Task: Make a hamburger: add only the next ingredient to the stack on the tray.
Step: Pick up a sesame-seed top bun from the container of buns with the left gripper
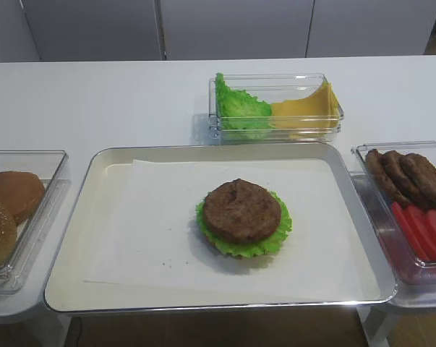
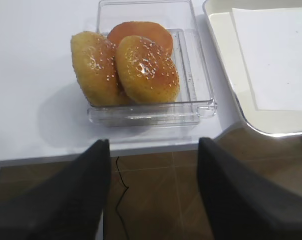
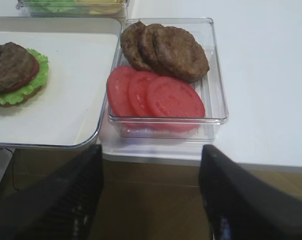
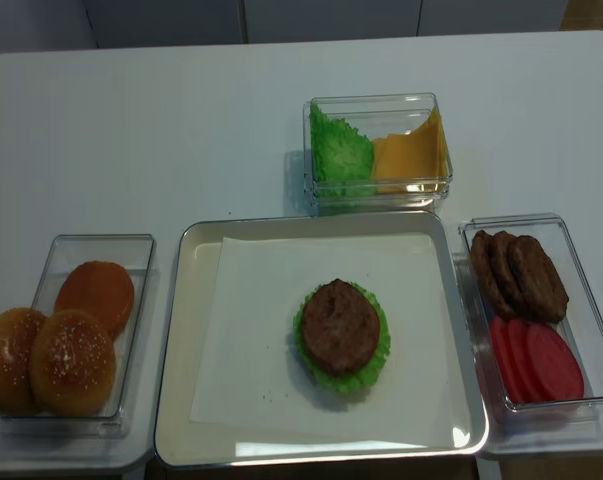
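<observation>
L pincer (image 2: pixel 151 190) hangs off the front edge of the worktop (image 2: pixel 35 60), above table height and in front of the clear bun box (image 2: pixel 191 107); jaws stand apart, nothing between them. R pincer (image 3: pixel 151 195) sits likewise off the front edge by the patty/tomato box (image 3: pixel 216 107), jaws apart, empty. Neither arm shows in the two high views, so both are pulled back toward the robot.

Next ingredient (image 2: pixel 146 69), the sesame bun top, lies in the bun box at the L end of the worktop, leaning on a second seeded bun (image 2: pixel 93 67), w/ the smooth seedless bun (image 2: pixel 140 31) behind. Stack (image 1: pixel 242 215) sits near the middle of the tray (image 1: pixel 95 238) on white paper, patty on lettuce, w/ a red slice just visible under the patty in the R wrist view.

Risks, as I judge them:
- Wrong pick: three buns packed touching; a sloppy approach could grab the smooth one or the other seeded one.
- Two buns lean on each other, so lifting one may tip or drag its neighbour.
- Box wall is close to the buns; a jaw could hit the rim and shove the light box.
- Domed top may slip from the jaws.
- Off-centre drop could slide off the patty or nudge the stack.
</observation>
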Robot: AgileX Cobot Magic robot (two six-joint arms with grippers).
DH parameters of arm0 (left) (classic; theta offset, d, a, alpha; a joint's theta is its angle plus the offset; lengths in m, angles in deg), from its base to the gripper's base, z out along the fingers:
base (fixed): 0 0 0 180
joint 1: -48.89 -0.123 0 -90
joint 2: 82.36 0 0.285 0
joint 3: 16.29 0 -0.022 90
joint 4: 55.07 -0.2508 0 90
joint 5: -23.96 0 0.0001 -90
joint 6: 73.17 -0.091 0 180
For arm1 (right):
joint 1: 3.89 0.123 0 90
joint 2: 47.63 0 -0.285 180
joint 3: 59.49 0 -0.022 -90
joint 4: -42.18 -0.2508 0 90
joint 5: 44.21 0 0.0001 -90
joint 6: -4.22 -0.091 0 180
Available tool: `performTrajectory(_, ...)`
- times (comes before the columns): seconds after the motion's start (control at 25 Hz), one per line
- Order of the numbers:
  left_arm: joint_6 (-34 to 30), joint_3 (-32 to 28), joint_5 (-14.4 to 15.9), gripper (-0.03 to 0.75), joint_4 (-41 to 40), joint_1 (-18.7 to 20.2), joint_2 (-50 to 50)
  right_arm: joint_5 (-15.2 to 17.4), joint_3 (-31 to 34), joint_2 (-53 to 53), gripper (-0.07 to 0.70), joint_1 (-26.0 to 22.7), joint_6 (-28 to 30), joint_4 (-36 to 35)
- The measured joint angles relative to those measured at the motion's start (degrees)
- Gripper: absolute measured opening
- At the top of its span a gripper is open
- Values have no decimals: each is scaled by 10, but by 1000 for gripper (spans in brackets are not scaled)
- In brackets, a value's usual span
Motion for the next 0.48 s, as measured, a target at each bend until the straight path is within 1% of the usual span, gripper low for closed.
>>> performTrajectory(0.28,0,0,0,409,0,0,0,0,0,0,470,0,0,1)
performTrajectory(0.48,0,0,0,409,0,0,0,0,0,0,449,0,0,1)
